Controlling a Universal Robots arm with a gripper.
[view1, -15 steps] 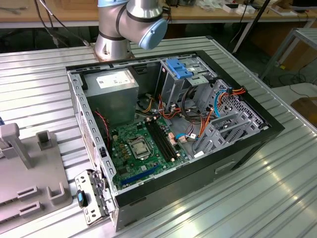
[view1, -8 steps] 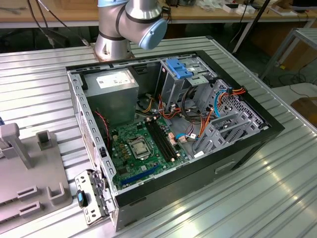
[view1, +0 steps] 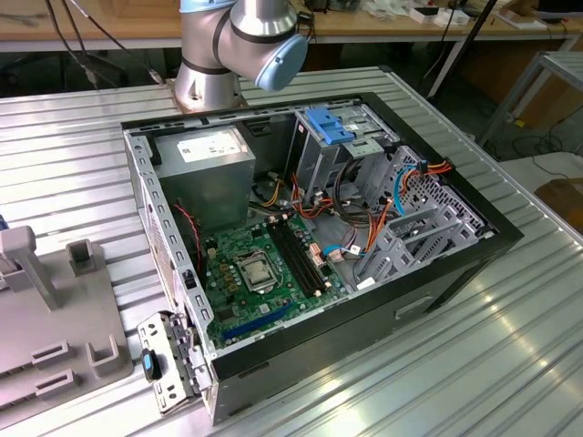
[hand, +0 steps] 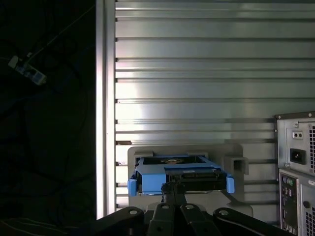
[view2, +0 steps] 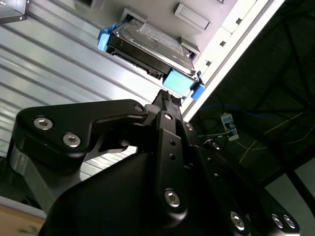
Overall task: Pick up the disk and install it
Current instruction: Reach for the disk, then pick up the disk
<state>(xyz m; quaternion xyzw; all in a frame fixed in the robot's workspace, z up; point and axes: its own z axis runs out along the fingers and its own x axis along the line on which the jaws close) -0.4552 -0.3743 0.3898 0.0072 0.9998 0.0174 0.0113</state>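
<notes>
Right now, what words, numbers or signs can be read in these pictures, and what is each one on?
No text can be read.
White label on the power supply: print too small to read.
Sticker on the disk: blurred, unreadable.
Circuit board: markings too small to read.
Back of the computer case in the first wrist view: no legible marks.

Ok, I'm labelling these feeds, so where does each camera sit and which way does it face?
Exterior view: off the arm, looking down into the open computer case; the arm's base shows.
Second wrist view: on the arm, looking along the gripper at the disk.
First wrist view: on the arm, looking past the gripper at the disk and ribbed table.
Shared: both wrist views show disk and gripper.
</notes>
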